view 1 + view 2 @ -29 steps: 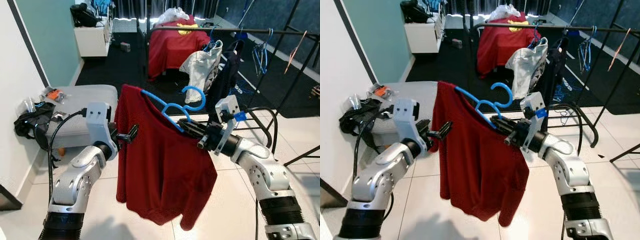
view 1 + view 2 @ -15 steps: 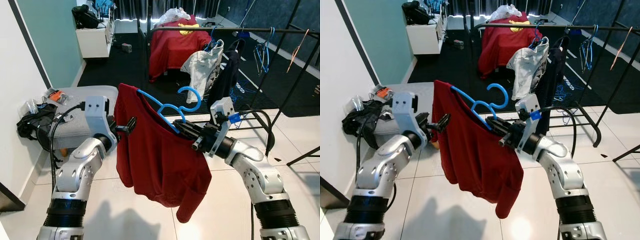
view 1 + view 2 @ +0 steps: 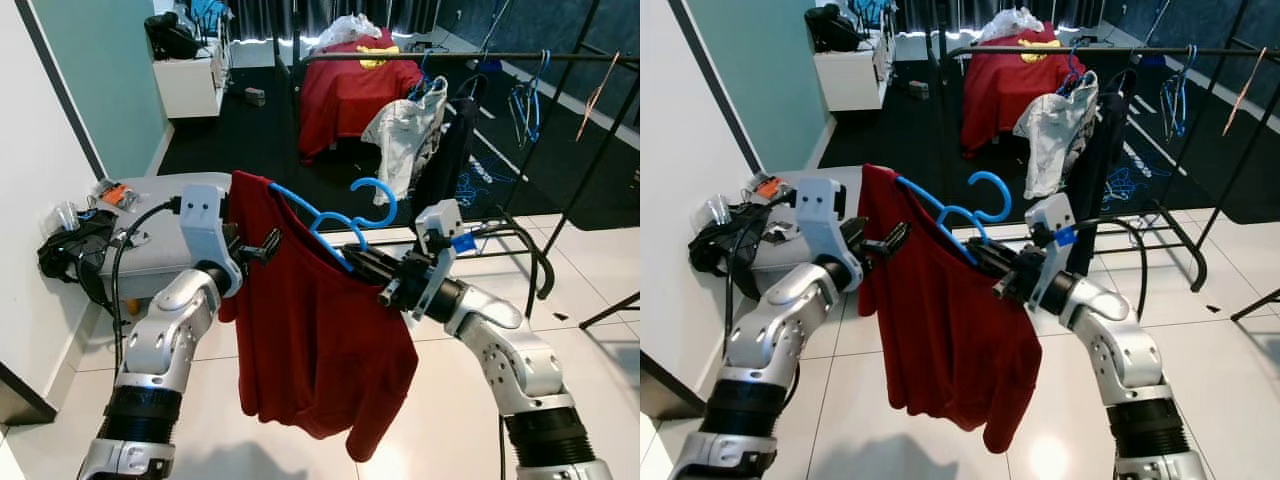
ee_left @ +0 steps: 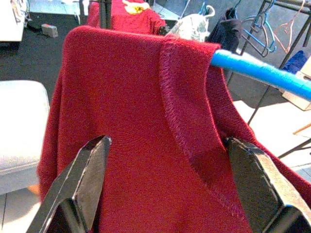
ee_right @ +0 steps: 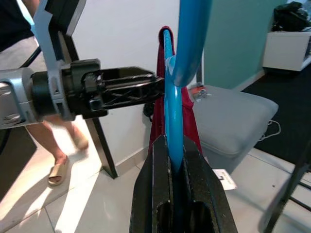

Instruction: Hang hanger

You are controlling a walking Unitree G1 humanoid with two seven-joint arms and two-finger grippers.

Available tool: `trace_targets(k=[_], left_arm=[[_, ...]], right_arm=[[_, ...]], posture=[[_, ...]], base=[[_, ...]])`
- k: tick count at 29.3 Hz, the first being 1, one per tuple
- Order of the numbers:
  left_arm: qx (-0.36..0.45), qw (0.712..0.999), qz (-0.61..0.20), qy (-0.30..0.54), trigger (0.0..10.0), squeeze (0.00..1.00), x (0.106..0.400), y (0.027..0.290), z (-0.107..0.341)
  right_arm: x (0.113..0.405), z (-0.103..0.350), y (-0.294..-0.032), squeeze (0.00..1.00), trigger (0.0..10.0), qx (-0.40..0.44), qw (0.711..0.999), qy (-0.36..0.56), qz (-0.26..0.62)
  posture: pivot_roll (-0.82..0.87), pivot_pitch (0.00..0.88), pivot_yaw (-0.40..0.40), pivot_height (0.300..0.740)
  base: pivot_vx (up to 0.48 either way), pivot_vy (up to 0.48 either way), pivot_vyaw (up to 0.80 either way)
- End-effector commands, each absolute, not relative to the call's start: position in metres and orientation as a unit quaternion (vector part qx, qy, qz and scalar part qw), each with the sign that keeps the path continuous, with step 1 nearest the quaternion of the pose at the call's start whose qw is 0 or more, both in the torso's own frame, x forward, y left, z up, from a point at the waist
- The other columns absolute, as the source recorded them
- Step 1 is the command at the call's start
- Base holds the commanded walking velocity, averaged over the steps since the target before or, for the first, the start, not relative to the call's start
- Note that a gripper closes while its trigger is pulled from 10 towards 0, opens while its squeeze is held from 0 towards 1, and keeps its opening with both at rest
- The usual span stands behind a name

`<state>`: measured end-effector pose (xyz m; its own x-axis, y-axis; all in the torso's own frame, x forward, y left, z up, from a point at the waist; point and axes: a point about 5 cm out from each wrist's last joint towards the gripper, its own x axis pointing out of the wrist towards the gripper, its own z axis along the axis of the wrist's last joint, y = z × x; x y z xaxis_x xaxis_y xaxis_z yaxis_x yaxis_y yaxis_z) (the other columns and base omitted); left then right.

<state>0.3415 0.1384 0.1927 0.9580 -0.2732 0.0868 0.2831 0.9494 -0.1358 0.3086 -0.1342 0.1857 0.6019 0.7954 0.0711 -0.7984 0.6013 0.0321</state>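
Red fabric of a sweater (image 3: 320, 340) hangs in front of the robot, draped on a blue hanger (image 3: 335, 215) that is held up between the two arms, above a white tiled floor (image 3: 460, 420). The hanger's lower bar is clamped between the closed fingers of the right gripper (image 3: 360, 262); in the right wrist view the blue bar (image 5: 173, 131) is seen pinched tight between the two black fingers (image 5: 158, 194). The hook of the hanger curls upward just above that gripper and is not on any rail.

The left gripper (image 3: 262, 248) is held at the sweater's other shoulder. Its fingers (image 4: 82, 179) are spread apart on either side of the shoulder fabric in the left wrist view; whether they touch the cloth cannot be told.

Beside the sweater, on the left-arm side, a grey padded stool (image 3: 150, 235) is seen, with a black bag with straps (image 3: 70, 250) next to it against the wall.

Beyond the sweater a black clothes rail (image 3: 470, 58) is set, carrying a whitish garment (image 3: 405, 125), a dark garment (image 3: 450, 150) and some empty blue hangers (image 3: 528, 105). Farther behind the rail a red cloth (image 3: 350, 90) is draped, and a white cabinet (image 3: 190, 80) stands at the far left.
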Motion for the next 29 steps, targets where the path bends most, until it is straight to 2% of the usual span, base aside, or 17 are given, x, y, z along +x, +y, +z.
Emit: trace_targets(k=[1, 15, 23, 29], left_arm=[[-0.069, 0.986, -0.149, -0.029, 10.0, 0.0, 0.343, 0.133, 0.19], [-0.039, 0.986, -0.154, -0.051, 10.0, 0.0, 0.348, 0.127, 0.194], [-0.036, 0.988, -0.132, -0.065, 10.0, 0.0, 0.352, 0.141, 0.199], [-0.036, 0.985, -0.159, -0.061, 10.0, 0.0, 0.345, 0.146, 0.196]], right_arm=[[0.306, 0.194, -0.131, 0.0, 10.0, 0.032, 0.89, -0.044, 0.453], [0.304, 0.195, -0.128, 0.0, 10.0, 0.033, 0.888, -0.047, 0.455], [0.305, 0.197, -0.13, 0.0, 10.0, 0.029, 0.888, -0.048, 0.455], [0.306, 0.197, -0.132, 0.0, 10.0, 0.027, 0.889, -0.048, 0.454]], posture=[[-0.08, 0.029, 0.044, 0.74], [-0.09, 0.019, 0.047, 0.74], [-0.09, 0.0, 0.043, 0.74], [-0.09, 0.0, 0.038, 0.74]], base=[[0.0, 0.0, 0.0], [0.0, 0.0, 0.0], [0.0, 0.0, 0.0], [0.0, 0.0, 0.0]])
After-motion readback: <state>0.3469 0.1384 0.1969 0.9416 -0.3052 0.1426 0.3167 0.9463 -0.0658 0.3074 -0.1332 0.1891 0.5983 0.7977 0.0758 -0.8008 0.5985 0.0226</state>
